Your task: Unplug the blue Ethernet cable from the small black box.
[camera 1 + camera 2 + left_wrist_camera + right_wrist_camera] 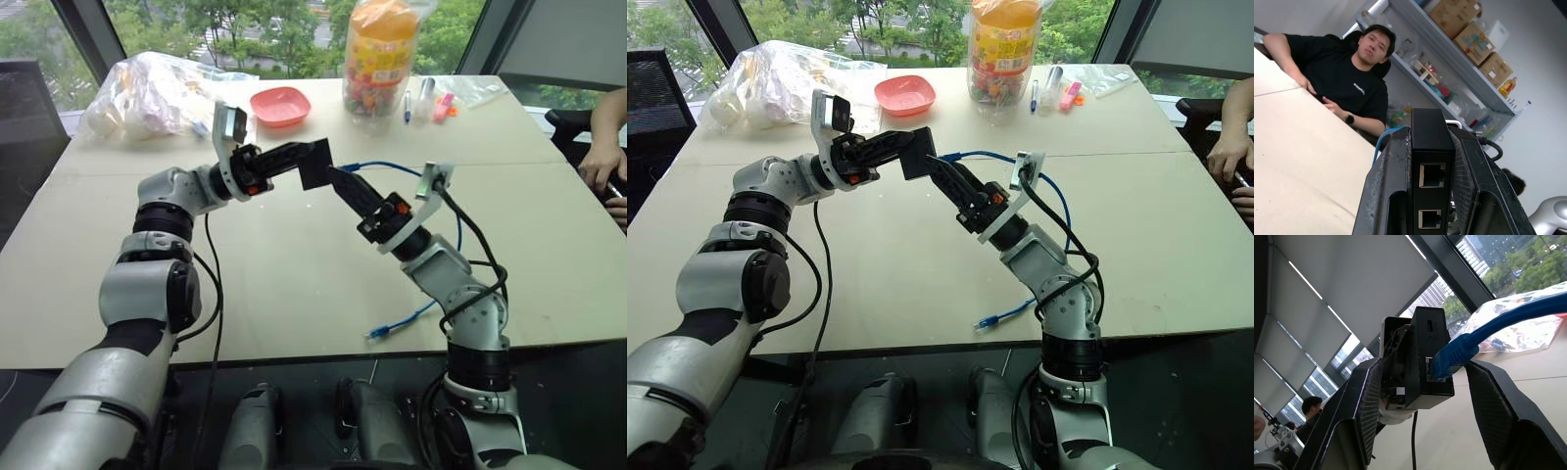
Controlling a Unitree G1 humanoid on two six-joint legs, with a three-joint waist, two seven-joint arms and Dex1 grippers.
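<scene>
Plug of the blue Ethernet cable (1449, 357) seated in the small black box (1425, 357), held above the bench (294, 274) in the left gripper (299, 162), pressed shut on it; right gripper (1420, 401) spread, straddling box and plug, pinching nothing. Risk: closing on the box or missing the latch tab, so a pull drags the box loose. Surroundings: pale bench with pink bowl (280, 105), snack jar (380, 59), plastic bags (157, 93); seated person (1352, 73), windows, shelving.

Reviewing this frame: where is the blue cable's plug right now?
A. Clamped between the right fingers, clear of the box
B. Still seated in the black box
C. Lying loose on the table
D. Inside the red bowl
B: the plug sits in the box, with the right fingers spread either side.
</scene>
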